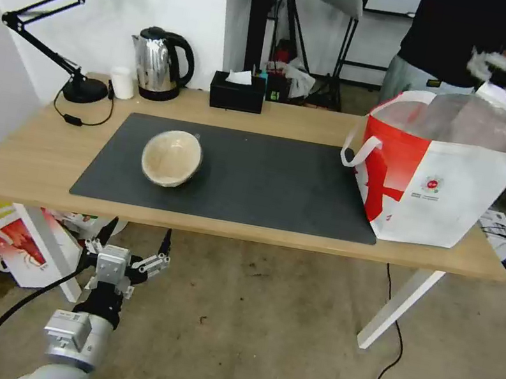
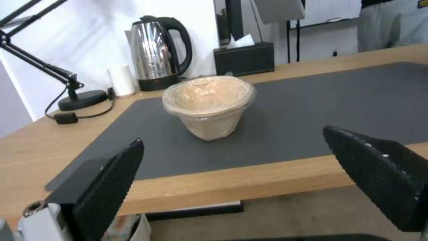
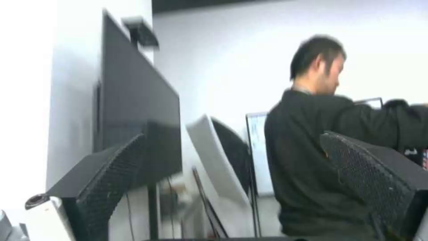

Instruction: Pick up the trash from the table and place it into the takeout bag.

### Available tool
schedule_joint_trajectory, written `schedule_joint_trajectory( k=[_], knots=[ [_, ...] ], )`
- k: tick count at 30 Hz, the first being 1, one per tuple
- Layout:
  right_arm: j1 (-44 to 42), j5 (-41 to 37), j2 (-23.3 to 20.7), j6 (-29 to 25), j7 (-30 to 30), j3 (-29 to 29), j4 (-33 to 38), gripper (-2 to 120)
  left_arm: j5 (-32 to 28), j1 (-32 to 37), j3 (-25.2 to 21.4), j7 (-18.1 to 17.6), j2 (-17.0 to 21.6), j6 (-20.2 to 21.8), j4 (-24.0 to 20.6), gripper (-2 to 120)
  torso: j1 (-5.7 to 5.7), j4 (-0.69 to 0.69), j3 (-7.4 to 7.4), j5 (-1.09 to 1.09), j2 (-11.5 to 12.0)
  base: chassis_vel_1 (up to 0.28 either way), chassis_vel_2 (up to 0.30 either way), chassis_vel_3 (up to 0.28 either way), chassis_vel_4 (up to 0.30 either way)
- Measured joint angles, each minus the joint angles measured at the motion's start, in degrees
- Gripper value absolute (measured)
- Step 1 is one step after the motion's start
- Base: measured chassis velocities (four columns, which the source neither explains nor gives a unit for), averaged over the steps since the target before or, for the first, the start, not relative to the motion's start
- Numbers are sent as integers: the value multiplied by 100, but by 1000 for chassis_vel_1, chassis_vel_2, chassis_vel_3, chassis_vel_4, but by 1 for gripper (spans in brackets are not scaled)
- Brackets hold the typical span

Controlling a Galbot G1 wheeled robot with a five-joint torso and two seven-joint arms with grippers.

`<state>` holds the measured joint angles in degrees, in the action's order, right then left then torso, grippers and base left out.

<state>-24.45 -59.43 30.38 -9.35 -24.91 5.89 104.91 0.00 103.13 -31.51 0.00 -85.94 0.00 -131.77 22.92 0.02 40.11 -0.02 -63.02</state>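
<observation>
On our light-wood table (image 1: 31,159), the tan paper bowl (image 1: 171,158) sits on the grey mat (image 1: 267,179), well apart from the takeout bag (image 1: 442,182) at the right end. Our left claw (image 1: 134,241) is held spread in front of the table's near edge; our right claw (image 3: 232,174), raised above the bag, is spread and empty.

No lettering can be read — the takeout bag (image 1: 442,182) carries a small round logo (its print too small to make out).

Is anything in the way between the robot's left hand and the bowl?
Nothing visible. The left gripper, jaws open, is held in front of the table edge; bare mat lies before the tan paper bowl.
</observation>
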Motion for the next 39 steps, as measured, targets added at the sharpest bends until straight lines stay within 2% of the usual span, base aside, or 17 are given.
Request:
schedule_joint_trajectory(
  k=[6,9,12,18,21,26,27,31,39],
  knots=[
    [-693,221,290,-222,-275,504,573,100,0,0,0,0,0,0,0,100,0,-5,0,2,0,0,0,0,0],
    [-962,282,414,-280,-351,654,799,100,0,1,0,1,1,0,0,100,0,-4,0,2,0,0,0,0,0],
    [-1558,513,688,-353,-478,837,1439,100,0,0,-1,0,0,0,0,100,0,-2,0,2,0,0,0,0,0],
    [-1733,629,761,-353,-515,857,1663,100,0,0,0,0,0,0,0,100,0,-2,0,2,0,0,0,0,0],
    [-2173,1257,1008,-342,-690,843,2163,100,0,0,0,0,1,0,0,100,0,-3,0,1,-1,0,0,0,0],
    [-2729,2024,1420,-298,-784,748,2563,100,0,0,0,0,0,0,0,100,0,-3,0,3,0,0,0,0,0],
    [-2729,2024,1420,-298,-784,748,2563,100,0,0,0,0,0,0,0,100,0,-3,0,3,0,0,0,0,0],
    [-3364,2496,1869,-297,-749,706,2911,100,0,0,0,0,0,0,0,100,0,-2,0,2,-1,0,0,0,0],
    [-4236,3238,2138,-417,-616,479,3162,100,0,0,-1,0,0,0,0,100,0,-2,0,1,-1,0,0,0,0]
  ],
)
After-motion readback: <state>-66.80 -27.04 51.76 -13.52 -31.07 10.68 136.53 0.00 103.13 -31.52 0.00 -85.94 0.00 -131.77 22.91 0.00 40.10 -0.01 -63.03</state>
